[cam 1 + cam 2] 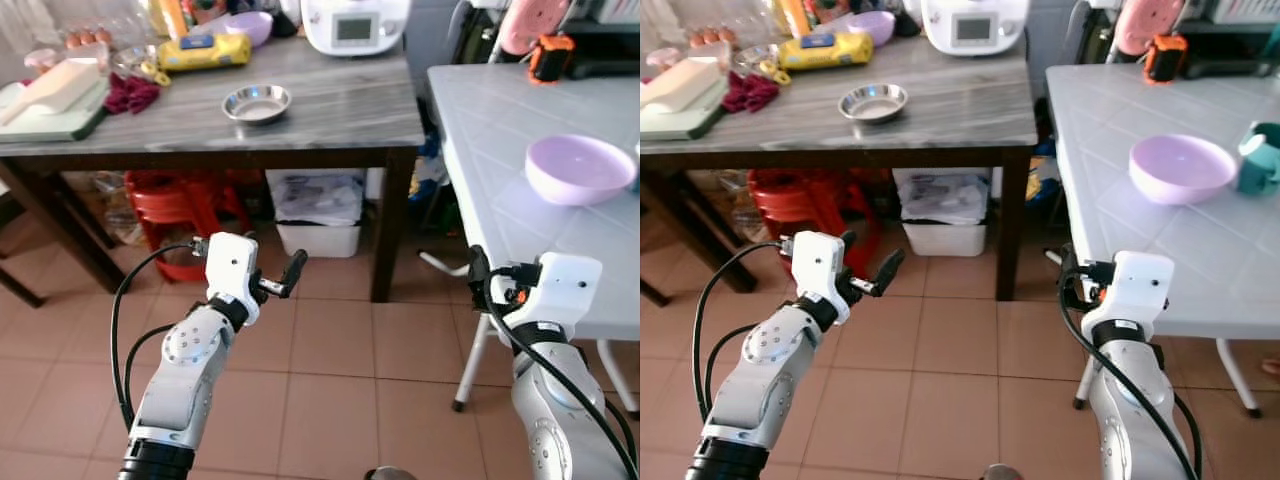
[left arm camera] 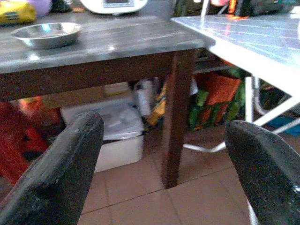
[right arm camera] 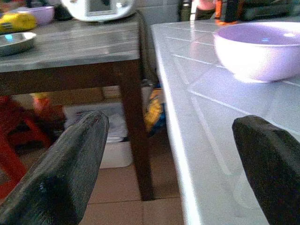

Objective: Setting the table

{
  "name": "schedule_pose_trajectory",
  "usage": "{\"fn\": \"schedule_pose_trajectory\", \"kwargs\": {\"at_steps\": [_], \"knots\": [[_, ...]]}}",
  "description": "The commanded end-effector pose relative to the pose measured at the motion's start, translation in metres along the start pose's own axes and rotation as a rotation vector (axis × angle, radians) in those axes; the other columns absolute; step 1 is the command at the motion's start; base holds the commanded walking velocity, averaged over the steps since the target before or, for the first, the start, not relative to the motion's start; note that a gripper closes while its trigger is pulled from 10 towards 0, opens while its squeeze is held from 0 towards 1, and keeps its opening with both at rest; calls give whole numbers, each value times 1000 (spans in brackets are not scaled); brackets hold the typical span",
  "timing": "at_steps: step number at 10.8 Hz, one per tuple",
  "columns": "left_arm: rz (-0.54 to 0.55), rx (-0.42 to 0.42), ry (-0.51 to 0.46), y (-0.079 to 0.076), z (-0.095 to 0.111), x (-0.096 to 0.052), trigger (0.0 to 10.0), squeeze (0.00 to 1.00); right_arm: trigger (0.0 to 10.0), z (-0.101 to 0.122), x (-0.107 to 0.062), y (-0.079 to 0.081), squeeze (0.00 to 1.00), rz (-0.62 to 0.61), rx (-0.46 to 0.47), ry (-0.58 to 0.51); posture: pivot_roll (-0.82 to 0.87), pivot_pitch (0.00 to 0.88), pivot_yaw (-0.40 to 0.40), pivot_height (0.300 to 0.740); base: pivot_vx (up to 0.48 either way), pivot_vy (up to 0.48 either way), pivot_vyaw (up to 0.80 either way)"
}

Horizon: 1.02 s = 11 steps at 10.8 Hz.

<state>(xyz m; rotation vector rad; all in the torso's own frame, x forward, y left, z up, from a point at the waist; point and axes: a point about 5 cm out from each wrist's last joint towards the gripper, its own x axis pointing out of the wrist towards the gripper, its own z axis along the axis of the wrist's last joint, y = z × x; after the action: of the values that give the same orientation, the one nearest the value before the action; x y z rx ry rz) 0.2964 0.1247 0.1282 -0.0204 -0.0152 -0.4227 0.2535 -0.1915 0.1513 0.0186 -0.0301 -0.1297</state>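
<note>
The teal mug [image 1: 1262, 157] is cut off at the frame edge. Both pincers gape wide, empty: right pincer [image 3: 164, 173] has the lavender bowl [image 1: 579, 168] on the white desk [image 1: 490, 120] at its 1 o'clock; left pincer [image 1: 283, 277] has the steel dish [image 1: 256, 103] at 12.

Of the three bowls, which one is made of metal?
The metal bowl in the middle of the wooden table; both other bowls are lilac.

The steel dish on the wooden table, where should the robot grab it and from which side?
Probably the near rim of the steel dish, from the table's front edge: it is shallow and upright with a flared lip, and the open left gripper already faces it.
</note>
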Motion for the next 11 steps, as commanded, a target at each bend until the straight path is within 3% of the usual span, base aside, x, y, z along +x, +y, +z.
{"fn": "schedule_pose_trajectory", "kwargs": {"at_steps": [1, 11], "knots": [[2, 6, -2, 3, 2, -2, 10000, 0, 10000, 3, 0, 5, 0, 24, 7, -11, -171, 120, 96, 740, 0, 0, 0], [-10, -9, 17, 2, -2, -5, 10000, 0, 10000, 1, 1, 4, 0, 21, -14, -2, -174, 124, 95, 740, 0, -299, 0]]}}
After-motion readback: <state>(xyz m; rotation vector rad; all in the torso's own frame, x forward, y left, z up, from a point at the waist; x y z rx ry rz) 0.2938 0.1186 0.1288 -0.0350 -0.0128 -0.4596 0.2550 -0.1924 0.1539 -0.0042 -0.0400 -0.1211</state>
